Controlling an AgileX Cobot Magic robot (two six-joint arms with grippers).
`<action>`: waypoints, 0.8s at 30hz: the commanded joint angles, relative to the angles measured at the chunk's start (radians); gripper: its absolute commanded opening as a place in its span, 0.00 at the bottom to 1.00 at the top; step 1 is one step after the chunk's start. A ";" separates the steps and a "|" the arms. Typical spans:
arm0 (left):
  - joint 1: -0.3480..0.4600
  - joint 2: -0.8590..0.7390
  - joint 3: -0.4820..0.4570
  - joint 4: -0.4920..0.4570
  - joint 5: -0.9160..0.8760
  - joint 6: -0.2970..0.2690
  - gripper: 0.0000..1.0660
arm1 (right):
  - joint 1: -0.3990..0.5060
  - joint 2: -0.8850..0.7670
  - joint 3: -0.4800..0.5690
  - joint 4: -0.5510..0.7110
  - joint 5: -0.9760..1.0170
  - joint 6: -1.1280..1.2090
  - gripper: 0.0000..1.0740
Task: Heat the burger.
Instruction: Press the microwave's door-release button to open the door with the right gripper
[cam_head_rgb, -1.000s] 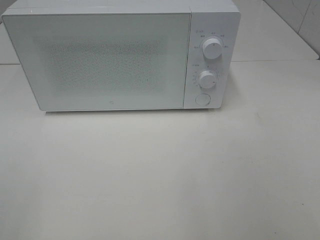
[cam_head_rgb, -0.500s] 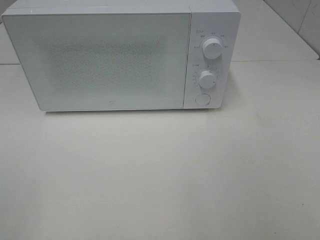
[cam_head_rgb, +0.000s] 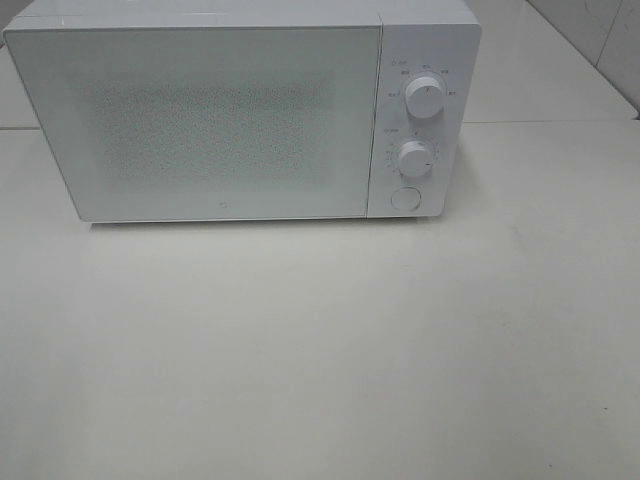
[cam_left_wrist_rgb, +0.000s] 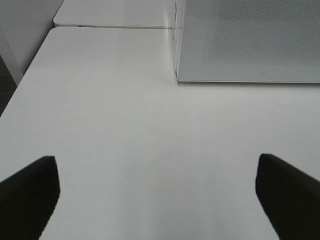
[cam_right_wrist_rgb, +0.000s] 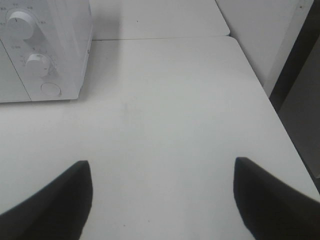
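A white microwave stands at the far side of the table, its door shut, with two knobs on its right. Where the burger is cannot be told. The left gripper and right gripper hover over bare table, fingers wide apart.

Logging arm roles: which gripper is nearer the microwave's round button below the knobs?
Right. The right gripper has the round button ahead in its view; the left gripper sits off the opposite end of the door, button unseen.
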 joint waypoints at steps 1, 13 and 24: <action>0.000 -0.022 0.002 -0.006 -0.003 0.003 0.96 | -0.002 0.069 -0.003 -0.002 -0.105 -0.014 0.71; 0.000 -0.022 0.002 -0.006 -0.003 0.003 0.96 | -0.002 0.355 -0.003 -0.005 -0.381 -0.011 0.71; 0.000 -0.022 0.002 -0.006 -0.003 0.003 0.96 | -0.002 0.647 0.084 -0.017 -0.866 0.056 0.71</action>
